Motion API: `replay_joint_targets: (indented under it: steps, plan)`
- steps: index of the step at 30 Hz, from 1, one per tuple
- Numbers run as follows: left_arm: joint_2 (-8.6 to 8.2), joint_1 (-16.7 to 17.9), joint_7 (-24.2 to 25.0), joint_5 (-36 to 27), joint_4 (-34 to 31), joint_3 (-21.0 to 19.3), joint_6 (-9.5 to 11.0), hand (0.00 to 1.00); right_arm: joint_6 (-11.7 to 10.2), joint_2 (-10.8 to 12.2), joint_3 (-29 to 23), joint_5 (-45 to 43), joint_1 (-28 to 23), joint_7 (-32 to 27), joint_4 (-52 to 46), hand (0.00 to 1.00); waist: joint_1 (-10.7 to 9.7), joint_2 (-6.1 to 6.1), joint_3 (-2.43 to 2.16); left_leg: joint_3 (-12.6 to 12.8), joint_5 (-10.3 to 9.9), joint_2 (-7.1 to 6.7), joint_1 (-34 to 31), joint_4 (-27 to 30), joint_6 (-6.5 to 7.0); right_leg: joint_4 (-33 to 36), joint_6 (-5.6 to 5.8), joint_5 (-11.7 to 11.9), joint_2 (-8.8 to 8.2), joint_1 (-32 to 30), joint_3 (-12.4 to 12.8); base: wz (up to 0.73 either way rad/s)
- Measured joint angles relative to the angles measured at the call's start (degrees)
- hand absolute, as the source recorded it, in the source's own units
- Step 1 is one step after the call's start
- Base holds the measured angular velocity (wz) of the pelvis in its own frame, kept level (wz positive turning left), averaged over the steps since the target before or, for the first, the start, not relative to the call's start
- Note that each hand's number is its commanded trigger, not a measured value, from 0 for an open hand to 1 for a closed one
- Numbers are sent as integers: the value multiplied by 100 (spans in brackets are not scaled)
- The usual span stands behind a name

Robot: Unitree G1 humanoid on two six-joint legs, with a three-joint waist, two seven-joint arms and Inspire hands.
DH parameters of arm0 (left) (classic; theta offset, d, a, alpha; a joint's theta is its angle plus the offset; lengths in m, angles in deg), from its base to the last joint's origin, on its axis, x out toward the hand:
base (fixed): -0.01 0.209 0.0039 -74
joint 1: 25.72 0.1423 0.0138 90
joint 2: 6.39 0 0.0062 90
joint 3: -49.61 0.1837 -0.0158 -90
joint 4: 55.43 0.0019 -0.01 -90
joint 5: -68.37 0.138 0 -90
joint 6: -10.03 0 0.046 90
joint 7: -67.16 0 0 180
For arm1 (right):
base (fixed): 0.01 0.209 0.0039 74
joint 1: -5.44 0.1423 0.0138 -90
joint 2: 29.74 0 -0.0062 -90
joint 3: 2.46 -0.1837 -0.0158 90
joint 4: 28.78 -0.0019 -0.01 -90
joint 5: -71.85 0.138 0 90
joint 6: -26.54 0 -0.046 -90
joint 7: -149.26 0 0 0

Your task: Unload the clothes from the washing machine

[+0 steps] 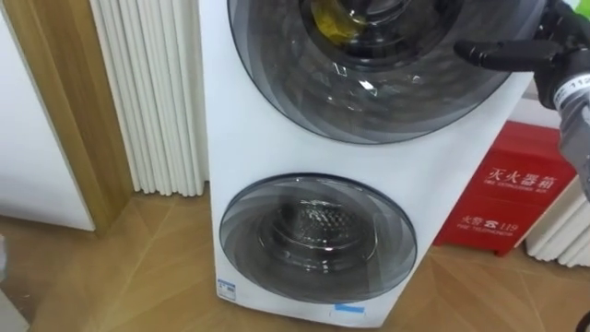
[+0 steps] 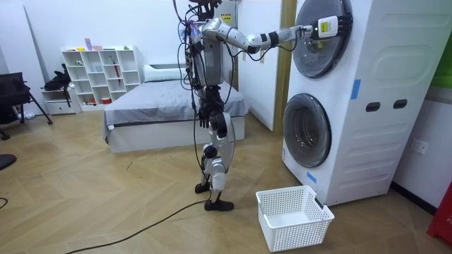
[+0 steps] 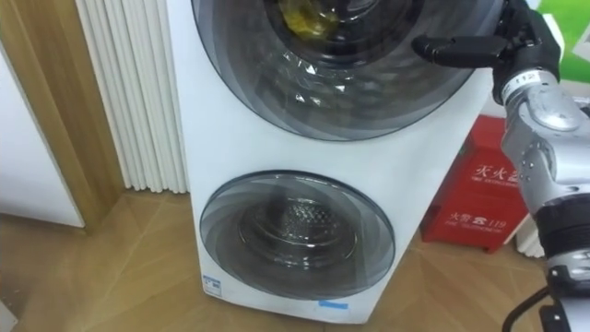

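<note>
A white stacked washing machine [image 1: 277, 157] has two round dark-glass doors, both closed. Behind the glass of the upper door [image 1: 369, 65] lies a yellow garment [image 1: 336, 20], also seen as the yellow garment [image 3: 300, 17]. My right hand [image 1: 544, 57] reaches in from the upper right, open, with a straight finger [image 3: 452, 48] laid on that door's right rim. The lower door [image 1: 318, 238] shows a bare metal drum. In the room view I stand upright before the washing machine [image 2: 367, 106], right hand [image 2: 305, 30] stretched to the upper door.
A white laundry basket [image 2: 293, 215] sits on the wooden floor in front of the machine. A red box [image 1: 516, 198] stands to the machine's right, a white ribbed panel [image 1: 152, 92] to its left. A bed [image 2: 169, 106] and shelf [image 2: 99, 70] lie behind me.
</note>
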Motion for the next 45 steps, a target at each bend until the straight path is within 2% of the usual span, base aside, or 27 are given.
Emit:
replay_joint_targets:
  steps: [5,11,16,21,25,30,35,41,43,45]
  plan:
    - [20,1,0,2,-2,-14,54,0,16,-24,35,-29,-114,-10,-235,0,-7,7,-3,29,0,-1,7,1,0,3,-4,2,-1,-2,18,-2]
    - [106,83,10,0,-1,-8,219,0,25,-57,51,-301,-814,-9,-1373,0,-60,5,-4,50,2,19,104,-41,-1,24,-13,8,20,-30,24,-15]
    - [138,21,23,0,48,-9,333,0,83,-76,34,-512,-1286,34,-2222,0,-238,5,-5,67,3,26,83,-68,-2,34,-22,13,21,-75,6,-5]
    - [137,43,70,-3,115,10,362,0,147,-76,-43,-681,-1758,39,-2926,0,-323,-2,-8,85,9,22,129,-125,-12,36,-22,13,27,-74,55,-4]
    - [140,153,69,-11,118,21,384,0,144,-71,-36,-687,-2217,93,-3490,0,-313,-3,-3,92,9,42,279,-162,-12,18,-41,27,74,36,184,-16]
    - [143,159,69,-15,110,130,515,0,126,-62,-24,-693,-2301,329,-3625,0,-389,-4,0,112,8,57,279,-160,-20,8,-62,35,82,31,173,-3]
    - [170,110,70,-60,174,136,573,0,122,-58,-115,-1036,-2776,329,-4214,0,-394,-6,0,118,8,64,268,-141,-30,6,-84,49,91,19,185,-3]
    - [195,79,70,-62,223,135,600,0,109,-15,-188,-1372,-3075,330,-4595,0,-386,-9,-3,165,13,79,277,-134,-39,4,-95,56,101,23,198,0]
    - [194,94,70,-63,224,132,636,0,85,108,-300,-1412,-3392,364,-4993,0,-383,-6,-5,199,13,86,296,-134,-39,-2,-98,58,111,31,228,-8]
    - [195,138,70,-75,230,134,667,0,-33,200,-328,-1380,-3597,396,-5224,0,-393,10,4,217,13,91,310,-134,-39,-1,-106,63,124,34,268,-11]
